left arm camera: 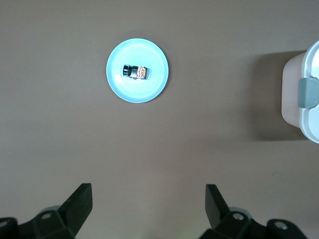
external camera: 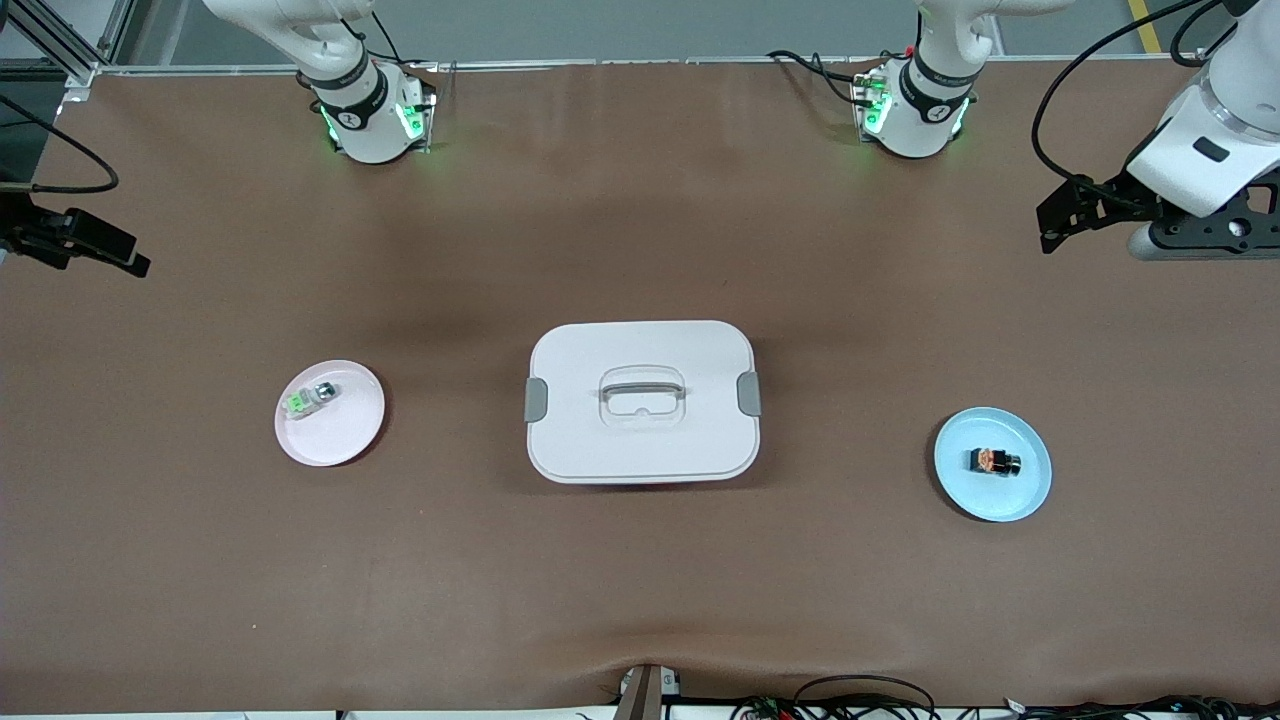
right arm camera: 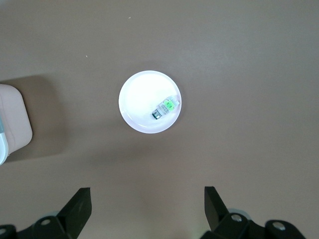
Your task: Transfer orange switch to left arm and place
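The orange switch [external camera: 993,461] [left arm camera: 135,71], a tiny black block with an orange centre, lies on a blue plate [external camera: 1030,490] [left arm camera: 149,89] toward the left arm's end of the table. The white box [external camera: 640,440] [left arm camera: 304,64] [right arm camera: 12,119] with grey clips stands mid-table between the two plates. My left gripper [left arm camera: 148,194] hangs high over bare table beside the blue plate, open and empty. My right gripper [right arm camera: 147,196] is also open and empty, high over the table at the right arm's end, beside the pink plate [right arm camera: 139,99].
On the pink plate [external camera: 345,430] lies a green-and-clear small component [external camera: 307,399] [right arm camera: 166,108]. Both arm bases stand along the table edge farthest from the front camera. Cables lie along the edge nearest it. A brown mat covers the table.
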Tool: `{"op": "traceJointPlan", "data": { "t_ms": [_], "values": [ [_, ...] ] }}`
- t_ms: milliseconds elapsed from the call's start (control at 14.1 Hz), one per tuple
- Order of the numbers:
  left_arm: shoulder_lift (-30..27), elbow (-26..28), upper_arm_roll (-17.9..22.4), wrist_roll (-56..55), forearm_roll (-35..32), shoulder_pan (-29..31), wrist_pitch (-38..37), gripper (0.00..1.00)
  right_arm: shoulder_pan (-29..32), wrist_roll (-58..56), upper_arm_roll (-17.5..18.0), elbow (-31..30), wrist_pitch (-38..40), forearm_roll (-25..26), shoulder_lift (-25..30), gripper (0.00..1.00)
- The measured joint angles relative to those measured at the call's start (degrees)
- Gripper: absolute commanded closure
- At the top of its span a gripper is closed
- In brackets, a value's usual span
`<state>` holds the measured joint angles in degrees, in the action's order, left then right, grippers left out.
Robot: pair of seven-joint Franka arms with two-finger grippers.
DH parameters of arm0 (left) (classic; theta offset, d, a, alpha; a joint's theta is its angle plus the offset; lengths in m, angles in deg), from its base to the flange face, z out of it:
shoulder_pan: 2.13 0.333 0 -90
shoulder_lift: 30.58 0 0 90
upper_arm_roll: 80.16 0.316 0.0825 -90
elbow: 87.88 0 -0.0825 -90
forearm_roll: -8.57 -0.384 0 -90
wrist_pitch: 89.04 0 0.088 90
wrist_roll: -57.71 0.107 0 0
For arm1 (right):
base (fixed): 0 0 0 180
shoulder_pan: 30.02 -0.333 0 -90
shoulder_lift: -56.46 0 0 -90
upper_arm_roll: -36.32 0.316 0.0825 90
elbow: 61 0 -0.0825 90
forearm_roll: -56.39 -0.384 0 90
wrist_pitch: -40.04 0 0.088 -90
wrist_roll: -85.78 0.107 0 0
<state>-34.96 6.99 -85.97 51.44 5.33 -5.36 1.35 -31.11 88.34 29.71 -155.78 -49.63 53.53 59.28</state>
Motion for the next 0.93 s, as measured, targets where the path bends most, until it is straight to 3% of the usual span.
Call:
{"op": "traceJointPlan", "data": {
  "t_ms": [213, 925],
  "values": [
    [0.0, 0.0, 0.0, 0.0, 0.0, 0.0, 0.2, 0.00, 0.1, 0.0, 0.0, -2.5, -1.3, 0.0, 1.8, 0.00],
    [0.0, 0.6, 0.6, 0.1, 2.4, 1.2, 2.0, 0.00, 0.2, 0.0, -0.1, -2.6, -2.8, 0.7, 2.3, 0.00]
  ]
}}
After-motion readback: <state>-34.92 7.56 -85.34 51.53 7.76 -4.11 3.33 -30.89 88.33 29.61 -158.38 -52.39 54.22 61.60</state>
